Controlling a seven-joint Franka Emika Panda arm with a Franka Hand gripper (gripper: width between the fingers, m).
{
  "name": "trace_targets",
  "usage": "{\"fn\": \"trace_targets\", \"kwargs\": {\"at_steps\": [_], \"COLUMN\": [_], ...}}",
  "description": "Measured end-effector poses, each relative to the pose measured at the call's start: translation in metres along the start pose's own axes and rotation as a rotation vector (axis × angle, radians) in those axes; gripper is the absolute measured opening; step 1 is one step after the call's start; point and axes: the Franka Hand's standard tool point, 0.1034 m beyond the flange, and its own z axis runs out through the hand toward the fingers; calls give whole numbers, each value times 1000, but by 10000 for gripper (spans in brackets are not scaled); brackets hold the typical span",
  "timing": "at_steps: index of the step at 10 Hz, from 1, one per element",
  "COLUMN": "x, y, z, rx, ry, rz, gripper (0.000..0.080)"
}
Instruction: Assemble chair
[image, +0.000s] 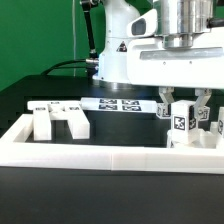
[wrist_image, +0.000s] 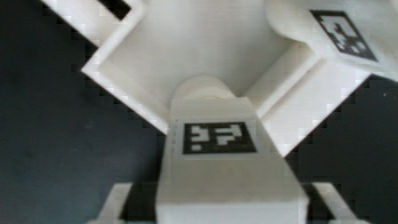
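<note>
My gripper (image: 183, 112) hangs at the exterior view's right, just inside the white border rail (image: 110, 152). It is shut on a blocky white chair part (image: 180, 124) that bears a black-and-white tag. In the wrist view that tagged part (wrist_image: 217, 130) fills the space between my two fingers (wrist_image: 118, 200), and my gripper (wrist_image: 217, 208) is around its near end. Just beyond it lies a larger angled white chair piece (wrist_image: 134, 62) with another tag (wrist_image: 342, 35). More white chair parts (image: 57, 118) stand at the exterior view's left.
The marker board (image: 120, 104) lies flat at the back middle of the black table. The raised white border rail runs along the front and up both sides. A green wall stands behind, and the arm's white base (image: 120, 55) rises at the back.
</note>
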Motion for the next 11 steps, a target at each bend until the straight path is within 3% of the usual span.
{"fn": "trace_targets", "kwargs": {"at_steps": [5,7,8,11], "x": [-2,-1,-1,1], "y": [-1,-2,-3,-5], "z": [0,-2,-4,-8], "rx": [4,7,10,17], "ry": [-5,-3,-1,9], "rz": [219,85,55,-309], "gripper": [291,535,613,647]}}
